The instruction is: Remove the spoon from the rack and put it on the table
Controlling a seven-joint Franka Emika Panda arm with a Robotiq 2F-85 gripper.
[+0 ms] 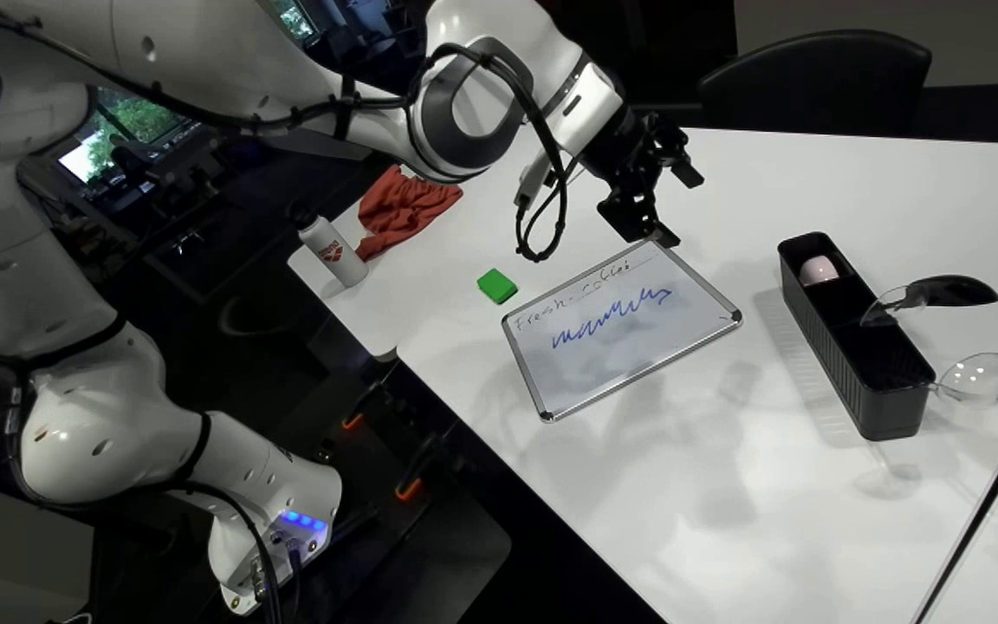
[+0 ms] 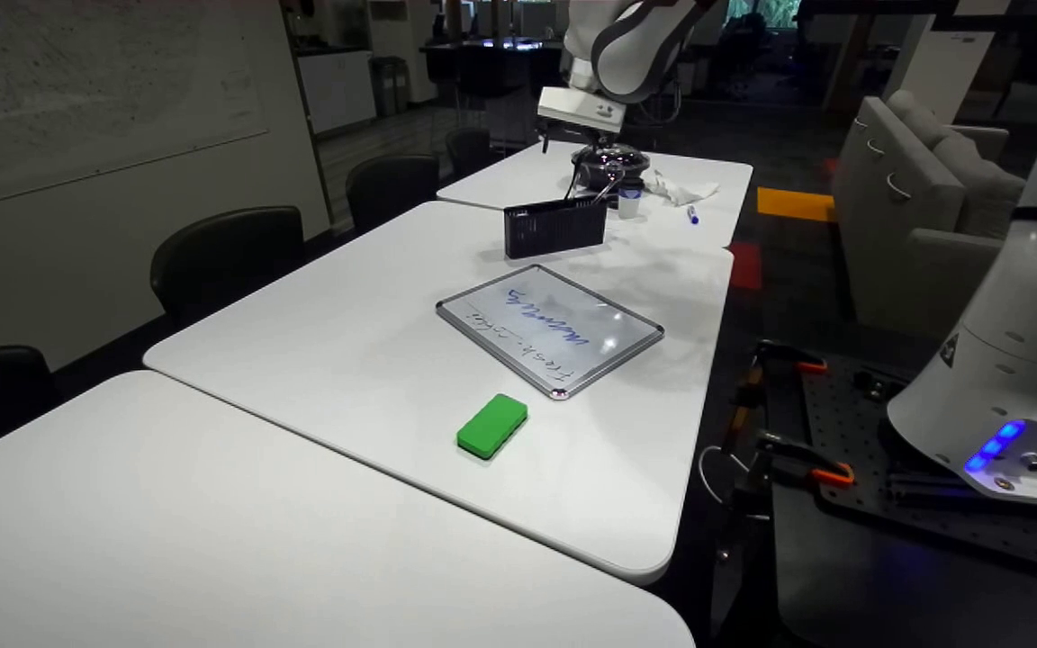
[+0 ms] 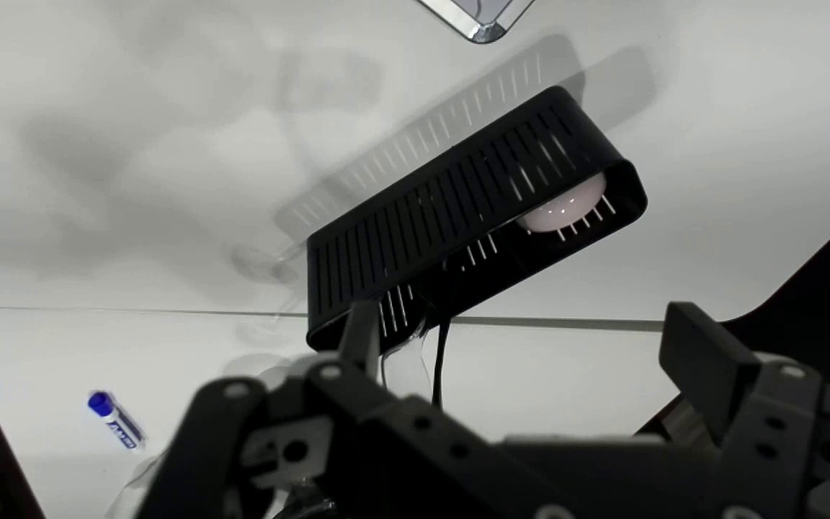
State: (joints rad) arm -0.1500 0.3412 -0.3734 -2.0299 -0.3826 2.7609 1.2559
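The rack (image 3: 444,213) is black with parallel slots, the table (image 2: 347,351) white, the block (image 2: 492,425) green.

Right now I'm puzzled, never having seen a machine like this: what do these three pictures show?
The big white thing is a robot arm, and the black gripper at its end works like a hand. Two pictures come from cameras outside the robot; the third, from its wrist, shows its fingers close up. On the white table are a written-on whiteboard, a green block and a long black rack. A dark spoon and a clear rounded thing stick out of the rack. The fingers stand apart, seemingly holding nothing.
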